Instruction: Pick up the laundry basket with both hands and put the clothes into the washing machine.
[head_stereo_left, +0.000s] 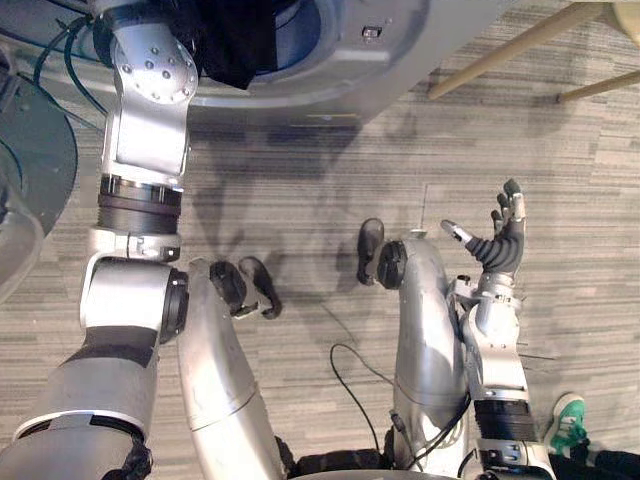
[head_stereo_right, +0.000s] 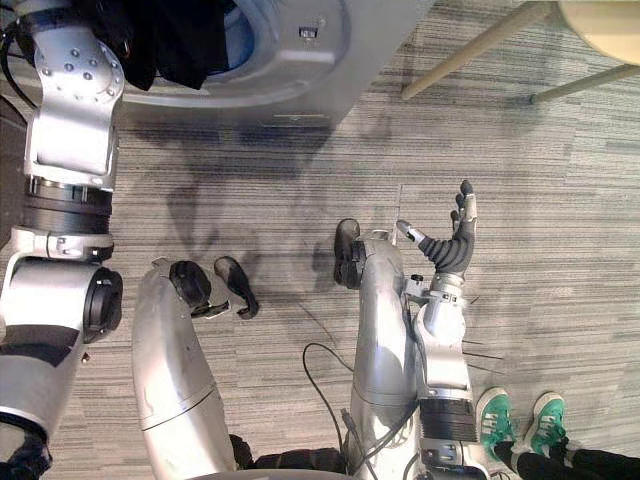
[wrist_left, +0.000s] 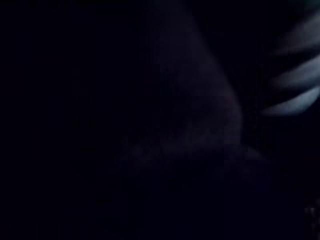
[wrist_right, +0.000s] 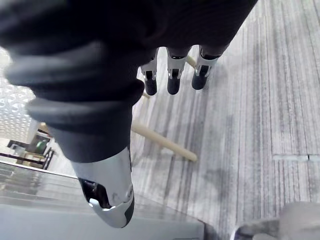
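At the upper left, the left arm (head_stereo_left: 150, 110) reaches into the washer (head_stereo_left: 400, 50). The left hand is buried past the dark clothes (head_stereo_left: 235, 45) that hang over the drum's mouth, and I cannot tell how it grips. Loading looks under way. The clothes should be pushed deep into the drum, well past its rim, so nothing trails out. Further right, the right hand (head_stereo_left: 500, 240) hovers over the floor (head_stereo_left: 330, 180), fingers straight and spread, holding nothing.

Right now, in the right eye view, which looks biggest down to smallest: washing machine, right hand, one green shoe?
1. washing machine
2. right hand
3. green shoe
The raised hand is likely nearer the camera, which enlarges it.
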